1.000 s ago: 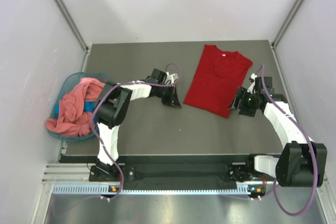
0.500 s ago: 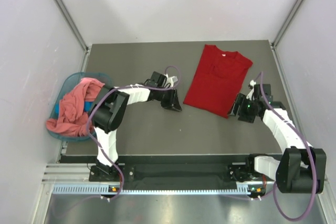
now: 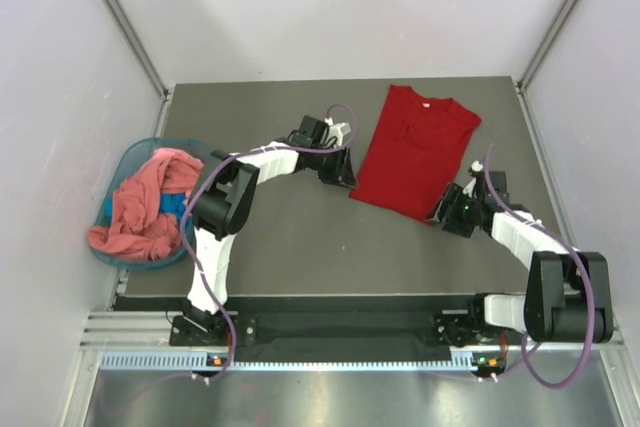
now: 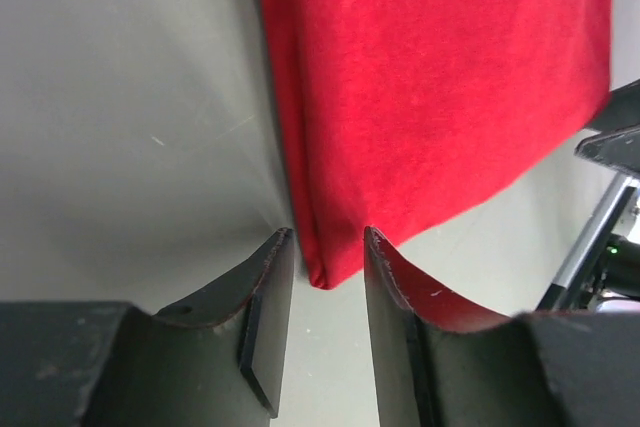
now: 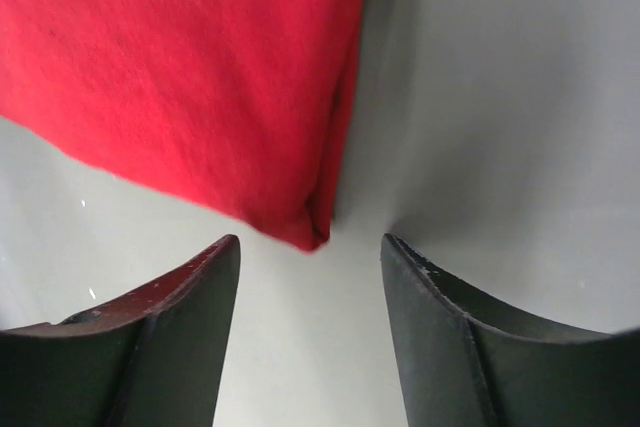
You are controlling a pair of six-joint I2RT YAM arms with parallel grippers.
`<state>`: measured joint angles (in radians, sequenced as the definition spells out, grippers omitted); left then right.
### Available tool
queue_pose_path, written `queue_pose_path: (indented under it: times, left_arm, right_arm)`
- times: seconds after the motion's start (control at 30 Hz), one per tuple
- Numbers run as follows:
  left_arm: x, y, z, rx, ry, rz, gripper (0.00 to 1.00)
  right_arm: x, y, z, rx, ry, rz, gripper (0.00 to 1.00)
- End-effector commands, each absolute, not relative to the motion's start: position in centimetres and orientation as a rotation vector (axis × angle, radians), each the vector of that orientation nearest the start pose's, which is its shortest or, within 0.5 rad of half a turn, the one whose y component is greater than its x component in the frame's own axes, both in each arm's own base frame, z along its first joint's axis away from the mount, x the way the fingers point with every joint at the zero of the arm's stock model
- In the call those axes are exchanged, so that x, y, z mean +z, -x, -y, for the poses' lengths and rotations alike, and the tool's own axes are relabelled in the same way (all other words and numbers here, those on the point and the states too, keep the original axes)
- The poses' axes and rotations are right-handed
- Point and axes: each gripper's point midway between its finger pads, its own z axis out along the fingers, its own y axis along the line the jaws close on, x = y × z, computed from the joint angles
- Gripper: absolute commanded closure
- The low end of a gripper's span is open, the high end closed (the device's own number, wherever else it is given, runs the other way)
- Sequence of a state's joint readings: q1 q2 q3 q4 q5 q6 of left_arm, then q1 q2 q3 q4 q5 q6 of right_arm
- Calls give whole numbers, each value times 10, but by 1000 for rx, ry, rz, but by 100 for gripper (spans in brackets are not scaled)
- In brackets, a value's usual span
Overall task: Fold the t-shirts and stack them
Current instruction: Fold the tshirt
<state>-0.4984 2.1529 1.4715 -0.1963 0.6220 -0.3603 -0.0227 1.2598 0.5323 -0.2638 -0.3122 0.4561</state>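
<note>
Red shirt: soft plain knit, folded to a long rectangle, flat on the matte grey table, right of centre.
Pink shirt: crumpled heap in the teal plastic basket, far left.
Left gripper: still by the red shirt's near-left corner; jaws parted from shut, holding nothing.
Right gripper: part open, empty, now nearer the near-right corner.
Only the wrist views showed each hemmed corner lying between black fingers, unpinched.
</note>
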Motion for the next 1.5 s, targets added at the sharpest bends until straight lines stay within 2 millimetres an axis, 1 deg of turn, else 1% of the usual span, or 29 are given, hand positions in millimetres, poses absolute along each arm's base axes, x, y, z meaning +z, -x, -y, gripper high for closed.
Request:
queue_pose_path:
  times: [0.0, 0.07, 0.2, 0.3, 0.4, 0.5, 0.53, 0.57, 0.6, 0.63, 0.67, 0.7, 0.73, 0.83, 0.87, 0.9, 0.93, 0.97, 1.03, 1.17, 1.23, 1.27, 1.33, 1.37, 1.4, 1.43, 1.47]
  left_arm:
    - [40, -384, 336, -1111, -512, -2511, 60]
    - [36, -380, 336, -1118, -510, -2524, 56]
    - [32, -375, 333, -1125, -507, -2530, 58]
    - [27, -372, 333, -1131, -507, -2542, 59]
    - [24, -370, 332, -1136, -506, -2553, 64]
    - [22, -368, 332, -1140, -488, -2566, 78]
    - [22, -368, 332, -1145, -485, -2568, 84]
    - [23, -367, 333, -1152, -482, -2569, 96]
    - [24, -367, 334, -1162, -479, -2570, 100]
    - [25, -366, 334, -1169, -476, -2570, 100]
    - [25, -364, 334, -1172, -470, -2576, 100]
    - [29, -364, 334, -1180, -467, -2569, 100]
    - [30, -363, 334, -1174, -459, -2573, 100]
    - [35, -357, 329, -1159, -428, -2582, 100]
    - [38, -353, 327, -1153, -421, -2587, 100]
    - [39, -352, 327, -1151, -419, -2586, 100]
    - [39, -350, 326, -1147, -415, -2588, 100]
    - [39, -346, 325, -1146, -415, -2596, 100]
    - [37, -340, 322, -1141, -410, -2618, 100]
    - [27, -321, 312, -1093, -393, -2669, 100]
    - [25, -315, 308, -1075, -389, -2679, 100]
    - [25, -308, 306, -1072, -389, -2689, 100]
    - [21, -299, 302, -1071, -370, -2714, 100]
    - [25, -296, 302, -1073, -368, -2712, 100]
    - [24, -295, 299, -1047, -351, -2722, 100]
    - [19, -288, 295, -1036, -341, -2743, 100]
    - [22, -286, 295, -1036, -347, -2737, 100]
  right_arm:
    - [34, -282, -61, 545, -477, -2481, 41]
    - [32, -282, -60, 539, -477, -2481, 44]
    - [29, -282, -61, 542, -480, -2480, 46]
    - [25, -281, -63, 556, -480, -2493, 51]
    - [23, -280, -67, 590, -470, -2491, 55]
    - [17, -275, -71, 618, -471, -2529, 58]
    - [15, -273, -71, 616, -475, -2542, 60]
    - [15, -273, -70, 605, -484, -2549, 71]
    - [15, -271, -69, 596, -491, -2558, 77]
    - [13, -264, -68, 586, -509, -2588, 83]
    - [14, -263, -67, 578, -518, -2596, 90]
    - [14, -259, -66, 563, -533, -2613, 91]
    - [15, -251, -65, 555, -547, -2638, 92]
    - [18, -243, -59, 499, -575, -2662, 91]
    - [17, -235, -57, 475, -590, -2685, 91]
    - [18, -233, -56, 469, -598, -2684, 91]
    - [22, -232, -55, 465, -597, -2674, 91]
    - [21, -225, -55, 455, -606, -2686, 91]
    - [24, -220, -55, 456, -617, -2680, 90]
    - [17, -204, -61, 478, -651, -2704, 84]
    - [15, -201, -61, 474, -683, -2707, 84]
    - [13, -195, -70, 479, -643, -2734, 82]
    - [11, -188, -73, 470, -641, -2754, 80]
    - [11, -186, -76, 470, -627, -2763, 79]
    - [11, -185, -76, 464, -642, -2761, 77]
    - [14, -183, -77, 464, -632, -2758, 74]
    - [15, -183, -77, 464, -640, -2753, 74]
